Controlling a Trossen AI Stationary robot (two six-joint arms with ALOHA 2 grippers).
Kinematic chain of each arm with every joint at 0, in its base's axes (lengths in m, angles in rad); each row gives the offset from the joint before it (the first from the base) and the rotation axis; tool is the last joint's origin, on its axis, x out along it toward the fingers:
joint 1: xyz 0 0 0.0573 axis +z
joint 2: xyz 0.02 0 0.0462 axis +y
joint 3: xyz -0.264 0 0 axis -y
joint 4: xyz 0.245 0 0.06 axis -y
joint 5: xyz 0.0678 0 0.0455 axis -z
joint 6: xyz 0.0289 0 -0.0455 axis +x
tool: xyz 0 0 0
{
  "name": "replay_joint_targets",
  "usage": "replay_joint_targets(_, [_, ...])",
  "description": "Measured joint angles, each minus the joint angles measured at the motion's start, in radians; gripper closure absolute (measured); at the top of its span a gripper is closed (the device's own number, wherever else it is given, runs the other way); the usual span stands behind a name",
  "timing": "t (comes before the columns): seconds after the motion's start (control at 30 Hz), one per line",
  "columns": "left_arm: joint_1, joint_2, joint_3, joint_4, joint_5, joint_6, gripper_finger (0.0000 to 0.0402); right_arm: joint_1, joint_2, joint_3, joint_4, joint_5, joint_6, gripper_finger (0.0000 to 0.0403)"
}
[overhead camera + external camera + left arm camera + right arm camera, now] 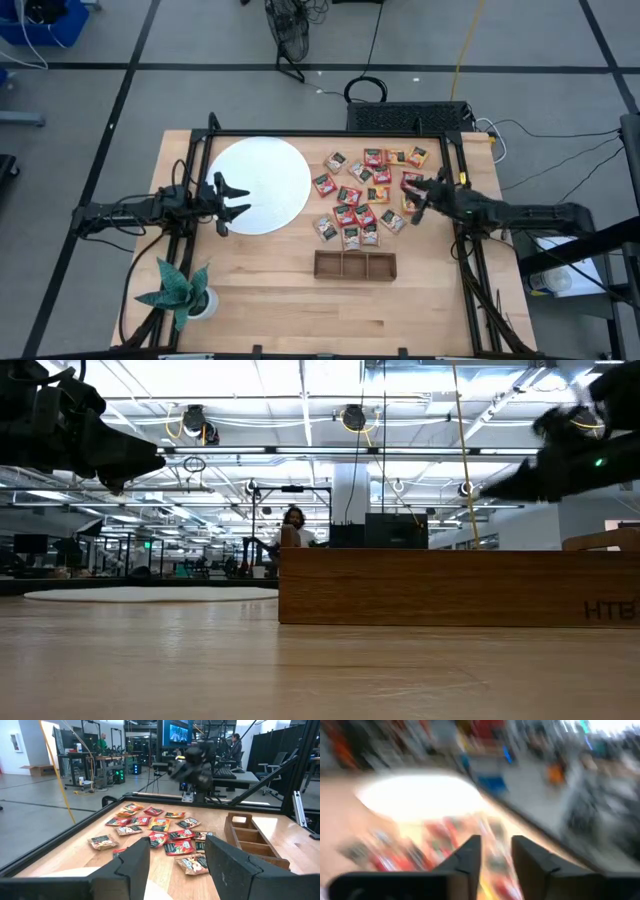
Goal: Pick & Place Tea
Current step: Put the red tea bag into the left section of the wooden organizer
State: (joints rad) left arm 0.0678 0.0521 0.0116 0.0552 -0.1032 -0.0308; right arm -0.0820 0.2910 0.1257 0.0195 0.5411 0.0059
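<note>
The tea is a scatter of small red, tan-brown and orange-yellow sachets (pixel 365 195) lying flat on the wooden table's right half, also seen in the left wrist view (pixel 160 832). My right gripper (pixel 413 200) hovers over the sachets' right side, open, with nothing between its fingers (pixel 496 845). My left gripper (pixel 248 200) waits open and level above the left part of the white disc (pixel 258 185), holding nothing (pixel 177 855). Both grippers hang well above the table in the low view.
A brown wooden three-compartment tray (pixel 355 264) stands near the table's front, just below the sachets. A small green plant in a white pot (pixel 182 292) is at the front left corner. A black frame (pixel 460 140) borders the table. A person (pixel 292 525) is in the room behind.
</note>
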Motion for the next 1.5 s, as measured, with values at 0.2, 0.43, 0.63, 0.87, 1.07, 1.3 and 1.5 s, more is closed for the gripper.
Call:
replay_joint_targets(0.2, [0.000,0.000,0.000,0.000,0.000,0.000,0.0211,-0.079,0.394,0.220,-0.182,0.133,0.276,0.0207])
replay_joint_targets(0.43, [0.000,0.000,0.000,0.000,0.000,0.000,0.0211,-0.267,0.822,0.584,-0.580,0.015,0.404,0.0168])
replay_joint_targets(0.63, [0.000,0.000,0.000,0.000,0.000,0.000,0.0211,-0.440,1.073,0.788,-0.757,-0.250,0.412,0.0160])
replay_joint_targets(0.87, [0.000,0.000,0.000,0.000,0.000,0.000,0.0211,-0.567,1.244,0.849,-0.847,-0.362,0.431,0.0166])
replay_joint_targets(1.07, [0.000,0.000,0.000,0.000,0.000,0.000,0.0211,-0.627,1.331,0.849,-0.891,-0.362,0.482,0.0167])
replay_joint_targets(1.3, [0.000,0.000,0.000,0.000,0.000,0.000,0.0211,-0.632,1.397,0.851,-0.821,-0.361,0.481,0.0167])
replay_joint_targets(1.5, [0.000,0.000,0.000,0.000,0.000,0.000,0.0211,-0.632,1.428,0.853,-0.760,-0.357,0.408,0.0167])
